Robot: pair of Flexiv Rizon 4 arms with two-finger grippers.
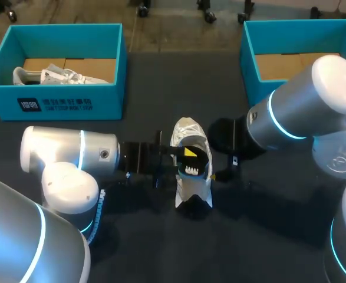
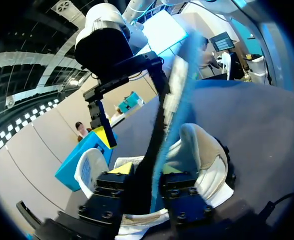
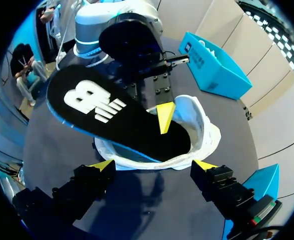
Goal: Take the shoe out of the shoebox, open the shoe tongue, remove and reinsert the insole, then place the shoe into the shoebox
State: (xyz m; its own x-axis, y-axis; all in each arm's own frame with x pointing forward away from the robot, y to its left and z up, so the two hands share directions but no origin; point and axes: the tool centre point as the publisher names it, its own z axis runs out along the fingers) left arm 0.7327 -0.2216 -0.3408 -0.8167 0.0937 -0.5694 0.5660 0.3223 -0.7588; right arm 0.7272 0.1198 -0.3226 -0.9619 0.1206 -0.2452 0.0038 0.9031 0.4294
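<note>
Now your left gripper (image 1: 189, 154) pinches the insole (image 3: 111, 115), half in the shoe (image 1: 187, 132), to steer it; your right gripper (image 3: 153, 164) hangs spread wide.

a dark table (image 1: 155, 247) (matte, nearly black).

In the head view the right arm (image 1: 302, 112) partly hides its own jaws, and the right-hand shoebox (image 1: 249, 65) runs off the edge. Close to the left wrist camera the insole (image 2: 179, 107) blurs, covering the middle of the shoe (image 2: 204, 155).
</note>
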